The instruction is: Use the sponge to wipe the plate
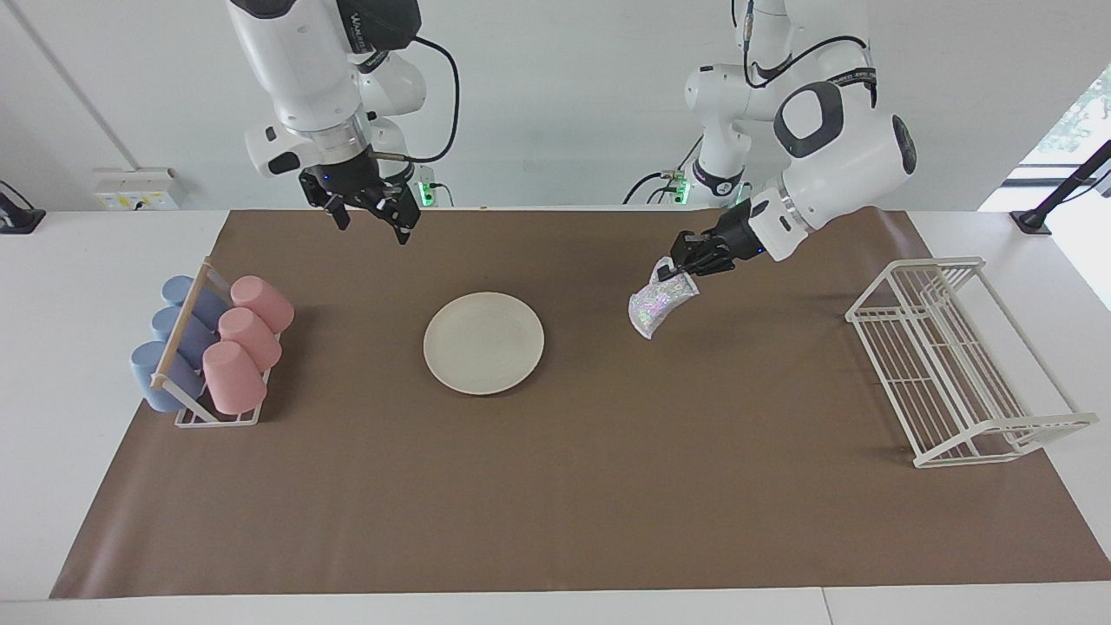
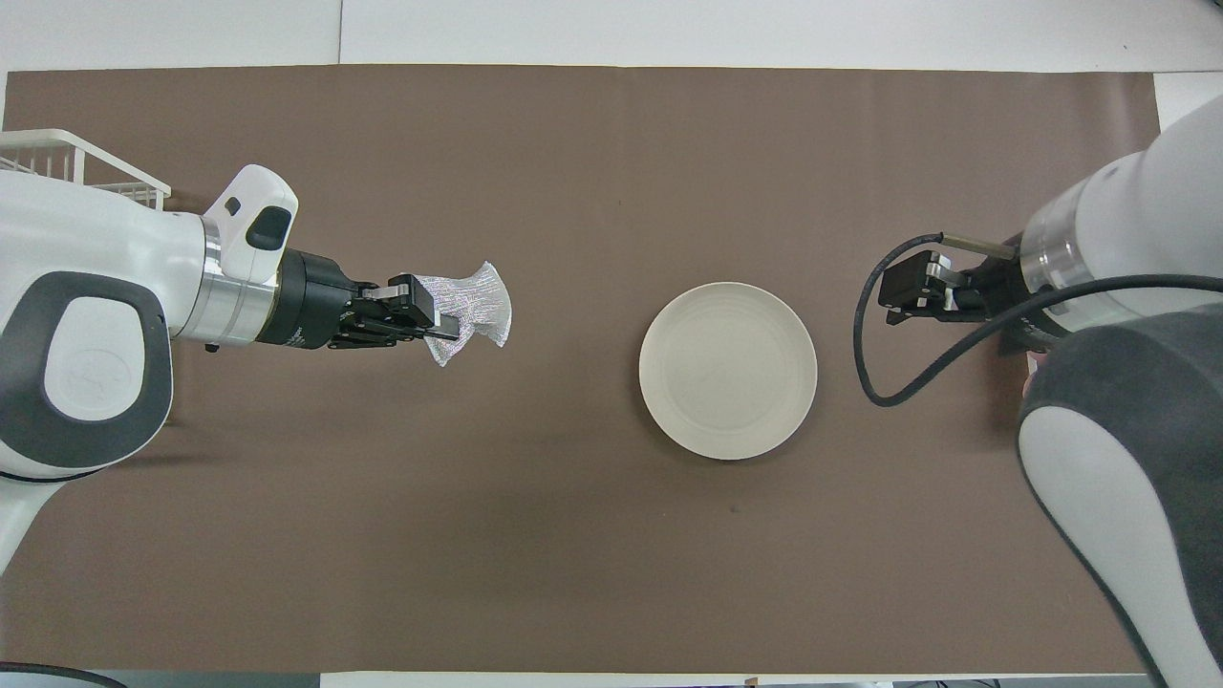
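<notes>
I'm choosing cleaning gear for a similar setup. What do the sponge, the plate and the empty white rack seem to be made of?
The sponge, held by the left gripper, looks like soft metallic mesh: glittery, wrinkled, drooping. The plate looks like matte cream ceramic or plastic, faintly ringed. The rack appears to be white-coated wire.

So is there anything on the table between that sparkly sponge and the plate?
Nothing: both views show only bare brown mat between the sponge, held up by the left tool, and the plate.

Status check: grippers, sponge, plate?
Left gripper shut on sponge, raised over mat. Right gripper open, moving. Plate bare, path clear.
</notes>
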Motion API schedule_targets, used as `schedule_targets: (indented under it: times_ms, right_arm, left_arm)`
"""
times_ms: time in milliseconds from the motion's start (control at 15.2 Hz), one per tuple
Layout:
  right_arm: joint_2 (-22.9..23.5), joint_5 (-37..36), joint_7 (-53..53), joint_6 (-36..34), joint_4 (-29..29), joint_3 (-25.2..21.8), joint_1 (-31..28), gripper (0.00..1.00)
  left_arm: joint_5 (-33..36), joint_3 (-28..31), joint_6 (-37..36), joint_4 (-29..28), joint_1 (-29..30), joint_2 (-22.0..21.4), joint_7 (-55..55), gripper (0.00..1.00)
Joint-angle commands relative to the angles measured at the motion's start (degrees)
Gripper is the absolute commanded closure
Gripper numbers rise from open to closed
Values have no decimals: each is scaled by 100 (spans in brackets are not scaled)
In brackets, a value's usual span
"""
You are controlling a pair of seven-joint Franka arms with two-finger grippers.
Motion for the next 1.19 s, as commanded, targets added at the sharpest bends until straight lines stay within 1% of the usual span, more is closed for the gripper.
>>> schedule_targets:
  times_ms: [0, 132, 198, 396, 593, 659, 791, 857, 989, 1121]
  right_arm:
    - [-114, -84, -1147, 9, -138, 60, -433, 0]
    - [-105, -84, -1659, 9, -121, 60, -724, 0]
    - [-105, -84, -1757, 27, -121, 60, -794, 0]
    - [-88, -84, -2065, 53, -121, 52, -813, 0]
    - [-61, -93, -2083, 71, -94, 60, -760, 0]
    - [-96, -93, -2074, 71, -86, 43, -751, 0]
    - [-114, -84, -2065, 80, -77, -167, -603, 0]
    - [-114, -84, -2057, 45, -85, -307, -515, 0]
    - [-105, -84, -2074, -8, -121, -580, -426, 0]
    - [-123, -75, -2048, -130, -77, -634, -374, 0]
  left_arm:
    - [1054, 39, -266, 299, -131, 159, -513, 100]
    - [2029, 39, -591, 387, -131, 159, -549, 100]
    - [2381, 39, -732, 396, -131, 159, -557, 100]
    - [3664, 30, -1128, 466, -210, 159, -785, 100]
    - [4798, 30, -1812, 685, -438, 176, -1076, 100]
    - [5176, 30, -2093, 825, -595, 316, -1111, 100]
    - [5915, 30, -2725, 1212, -763, 570, -1234, 100]
    - [6275, 30, -2937, 1292, -807, 615, -1234, 100]
    - [6987, 30, -3193, 1284, -948, 729, -1234, 100]
    - [7550, 30, -3378, 1266, -949, 765, -1234, 100]
